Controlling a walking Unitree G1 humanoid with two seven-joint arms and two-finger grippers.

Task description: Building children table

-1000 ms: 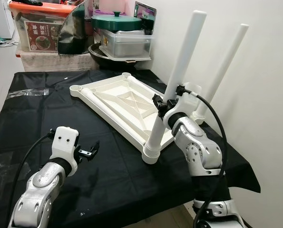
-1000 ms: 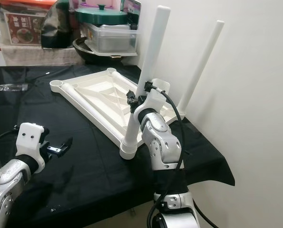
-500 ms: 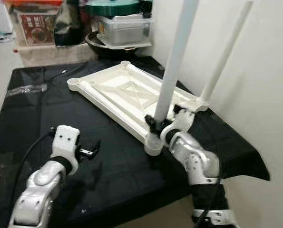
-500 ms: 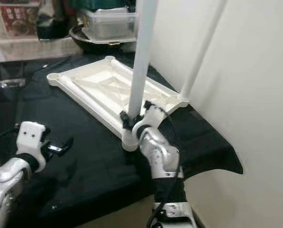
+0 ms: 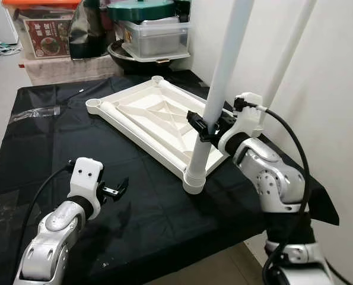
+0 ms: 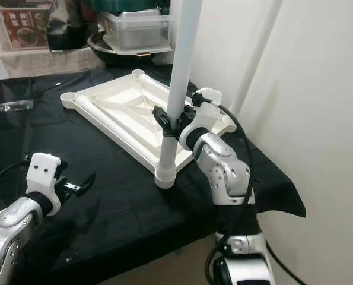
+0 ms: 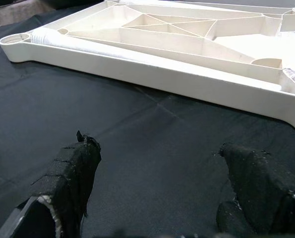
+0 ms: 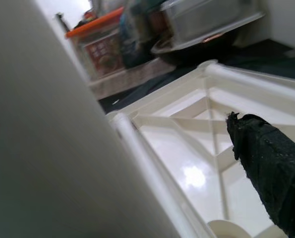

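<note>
Right hand (image 5: 204, 126) open around upright table leg (image 5: 215, 101), socket directly below; leg could pop out crooked if pushed off-axis; left hand (image 5: 115, 189) wide, idle.

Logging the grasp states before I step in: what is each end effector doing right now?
Left end effector: open, holding nothing, above the black tablecloth.
Right end effector: open around the upright white plastic table leg.

Silver jointed arms (image 5: 265, 172) — white wrist housings, black cables.
</note>
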